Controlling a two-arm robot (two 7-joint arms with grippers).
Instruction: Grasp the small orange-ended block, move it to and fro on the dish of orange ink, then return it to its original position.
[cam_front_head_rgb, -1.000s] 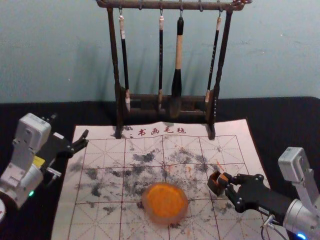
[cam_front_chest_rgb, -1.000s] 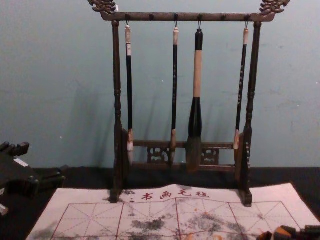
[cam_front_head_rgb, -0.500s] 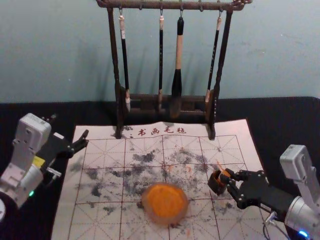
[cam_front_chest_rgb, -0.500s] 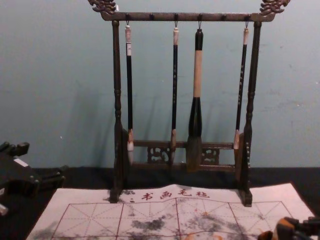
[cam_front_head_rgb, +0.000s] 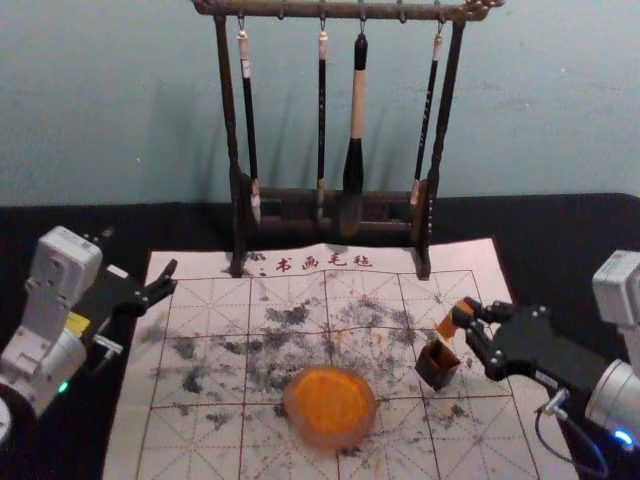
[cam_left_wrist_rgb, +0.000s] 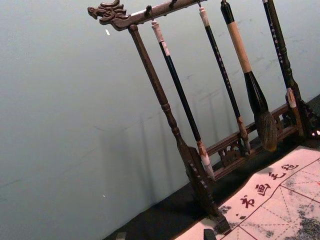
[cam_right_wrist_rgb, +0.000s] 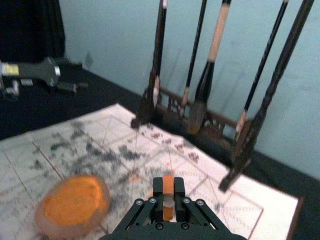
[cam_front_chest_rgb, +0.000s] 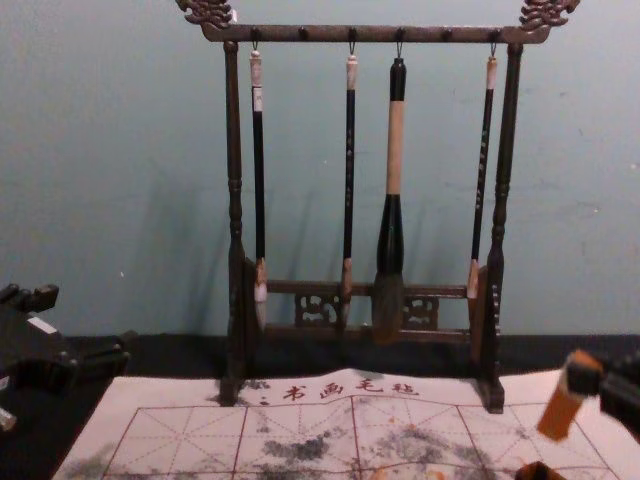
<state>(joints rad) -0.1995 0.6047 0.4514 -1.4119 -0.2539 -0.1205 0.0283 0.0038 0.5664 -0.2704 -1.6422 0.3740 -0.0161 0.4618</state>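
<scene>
Head view put the block (cam_front_head_rgb: 453, 321) on the right side of the scene, raised above the mat (cam_front_head_rgb: 205, 450) and just beyond the open box (cam_front_head_rgb: 437, 367). The right gripper (cam_right_wrist_rgb: 168, 187) had its jaws closed on the upper part of the block. The left gripper (cam_left_wrist_rgb: 165, 234) was parked at the left, jaws apart and empty.

I judged the step to be the transfer from box to dish (cam_front_head_rgb: 331, 408), which lay to the left and nearer me. The block was tilted, its lower orange end pointing left in the chest view.

Procedure, as I set it:

1. Grip pressure was to be held constant; a loose hold could have let the block pivot between the pads.
2. Height had to be kept until the lower end had passed the box rim, since a low sweep risked tipping the box.
3. The wrist needed turning to bring the block upright over the middle of the ink.
4. Descent had to be slow, ending at light contact; excess force could have pushed the dish along the mat.
5. Strokes called for short, level travel inside the dish rim.

I judged the return would need the same upright attitude.
</scene>
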